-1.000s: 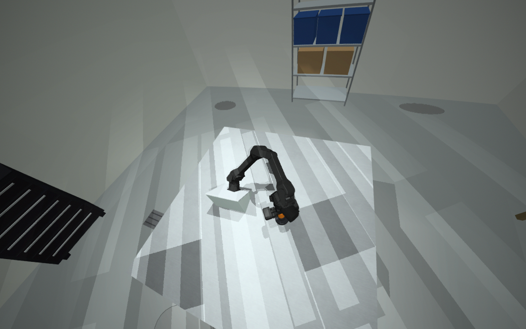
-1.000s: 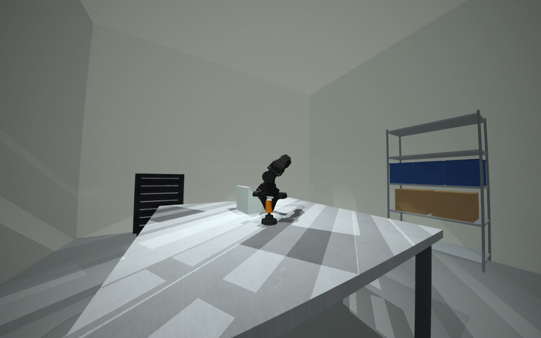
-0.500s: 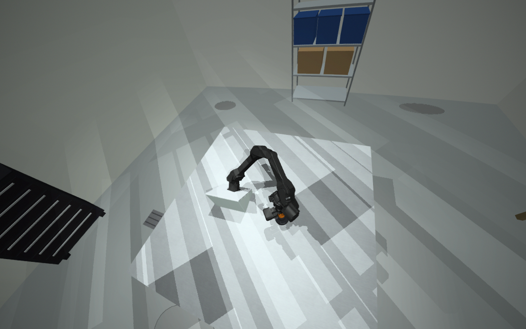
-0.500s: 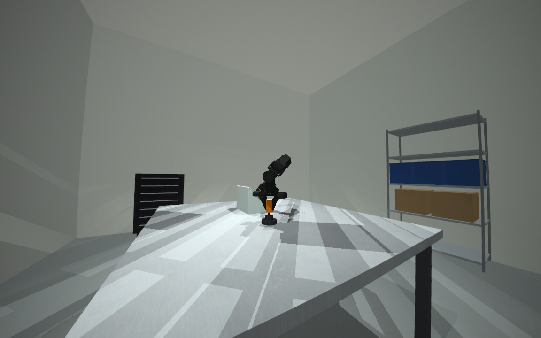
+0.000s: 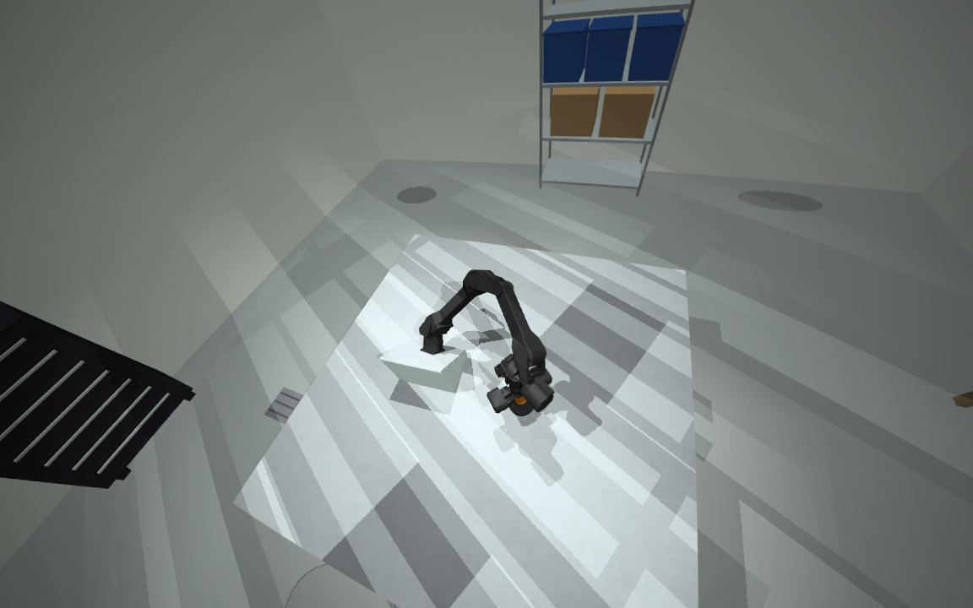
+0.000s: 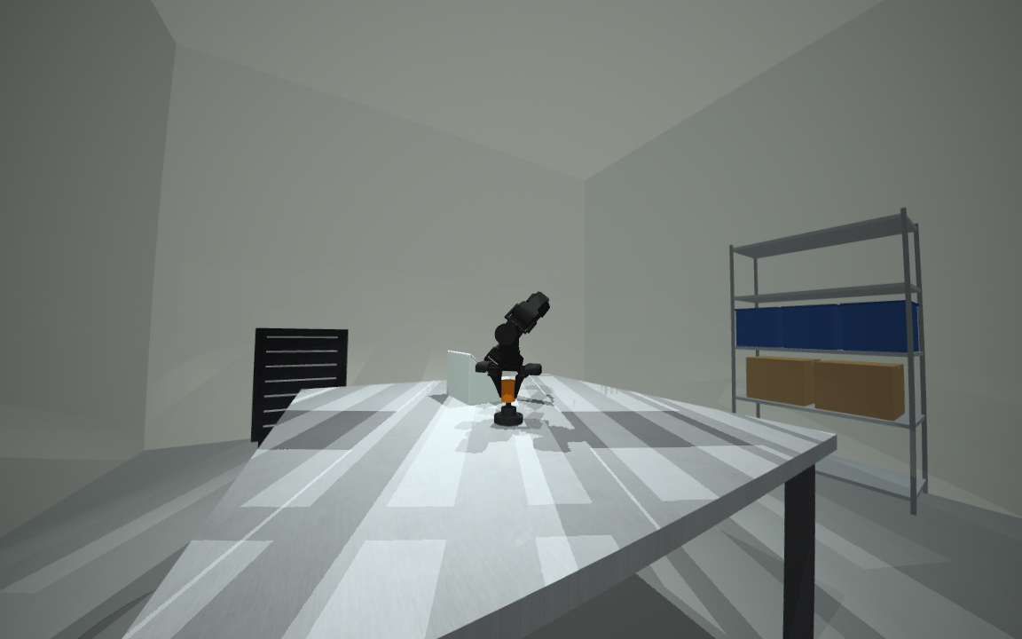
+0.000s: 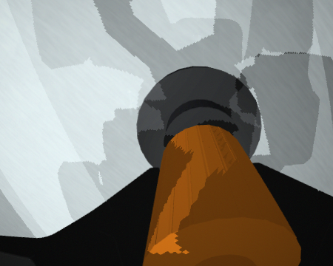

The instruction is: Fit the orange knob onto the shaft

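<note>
My gripper (image 6: pixel 507 388) (image 7: pixel 204 174) is shut on the orange knob (image 5: pixel 520 400) (image 6: pixel 507 390) (image 7: pixel 218 185), with a dark finger on each side of it. The knob stands upright over the round dark pedestal (image 5: pixel 522 412) (image 6: pixel 507 419) (image 7: pixel 200 85). In the exterior view a short dark piece shows between the knob's lower end and the pedestal's raised middle, so the knob is not down on the pedestal. In the wrist view the knob hides the shaft and part of the raised middle. The knob's hole and the shaft's flat side are hidden.
The pedestal stands on the grey table (image 5: pixel 399 423) (image 6: pixel 388 477). A pale block with a sloping side (image 5: pixel 421 370) (image 6: pixel 468 381) stands near the arm's base. A black slatted cabinet (image 5: pixel 59 400) (image 6: pixel 300 373) and a shelf rack (image 5: pixel 595 140) (image 6: pixel 824 294) stand away from the table.
</note>
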You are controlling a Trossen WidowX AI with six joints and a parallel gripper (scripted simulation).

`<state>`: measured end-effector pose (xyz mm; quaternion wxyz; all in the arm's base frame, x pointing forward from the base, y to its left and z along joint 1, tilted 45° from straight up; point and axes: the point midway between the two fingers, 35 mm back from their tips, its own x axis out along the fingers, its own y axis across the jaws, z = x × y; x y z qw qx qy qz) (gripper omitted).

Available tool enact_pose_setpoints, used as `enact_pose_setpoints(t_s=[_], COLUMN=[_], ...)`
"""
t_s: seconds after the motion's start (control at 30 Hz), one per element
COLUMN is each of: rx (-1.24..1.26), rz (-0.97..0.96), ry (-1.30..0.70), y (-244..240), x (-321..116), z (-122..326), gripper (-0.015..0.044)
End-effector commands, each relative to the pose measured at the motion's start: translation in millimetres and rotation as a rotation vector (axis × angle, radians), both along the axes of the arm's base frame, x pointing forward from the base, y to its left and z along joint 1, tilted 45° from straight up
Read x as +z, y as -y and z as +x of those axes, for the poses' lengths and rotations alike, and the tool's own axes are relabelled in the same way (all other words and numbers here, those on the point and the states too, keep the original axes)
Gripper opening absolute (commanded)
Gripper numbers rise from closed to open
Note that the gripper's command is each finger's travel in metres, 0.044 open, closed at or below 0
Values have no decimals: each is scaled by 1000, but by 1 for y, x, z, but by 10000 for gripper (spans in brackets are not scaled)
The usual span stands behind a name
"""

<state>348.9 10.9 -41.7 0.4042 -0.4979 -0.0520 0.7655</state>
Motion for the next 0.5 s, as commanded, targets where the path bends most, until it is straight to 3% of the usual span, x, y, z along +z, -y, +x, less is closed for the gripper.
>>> enact_pose_setpoints(t_s=[0.0,0.47], rx=[1,-18], rz=[2,-2], ry=[7,-11], y=[0,3], x=[-1,3], z=[0,-1], gripper=[0,0])
